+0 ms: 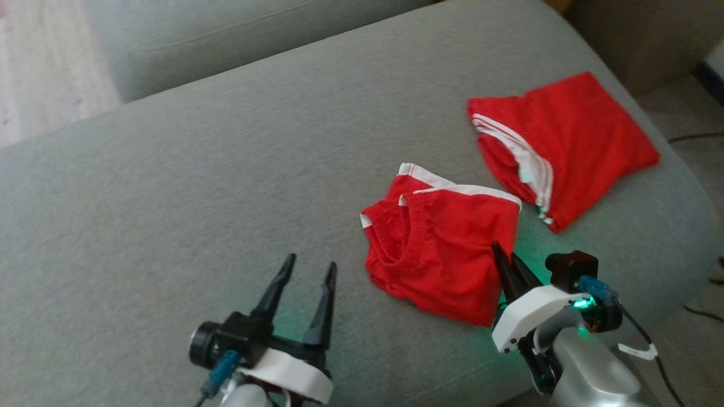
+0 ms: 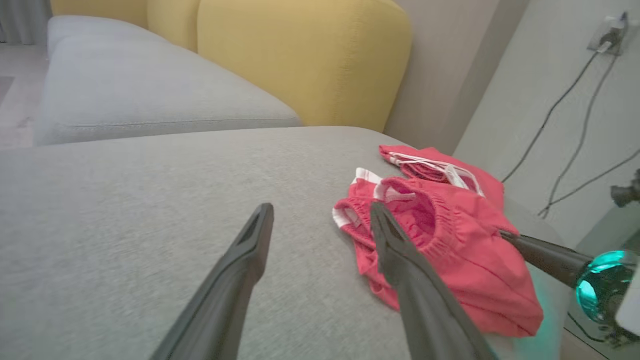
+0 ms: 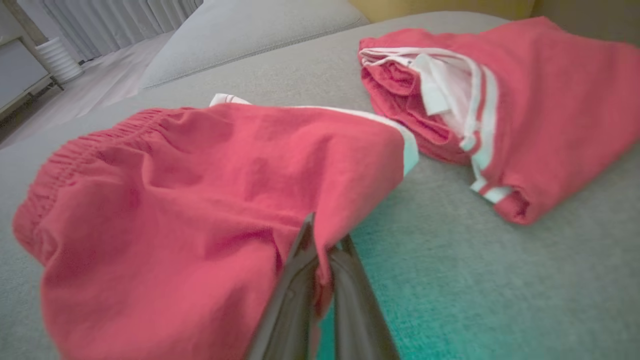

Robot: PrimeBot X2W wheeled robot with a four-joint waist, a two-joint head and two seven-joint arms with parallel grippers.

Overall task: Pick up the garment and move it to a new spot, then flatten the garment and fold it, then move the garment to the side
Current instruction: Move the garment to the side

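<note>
Grey cushion (image 1: 169, 198) open leftward; right tool (image 1: 505, 252) pinches shorts (image 1: 441, 254) at edge; left tool (image 1: 312, 261) wide.

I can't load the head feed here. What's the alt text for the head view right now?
The right gripper has its jaws shut on the right edge of the red shorts, which lie on a grey sofa cushion. The left gripper hovers open to their left, and a folded red garment lies apart beyond them.

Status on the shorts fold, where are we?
Done: red shorts lie folded on the grey cushion. In hand: right gripper is shut on their edge; left gripper open, clear of them. Left: moving them aside, likely near the other folded garment.
</note>
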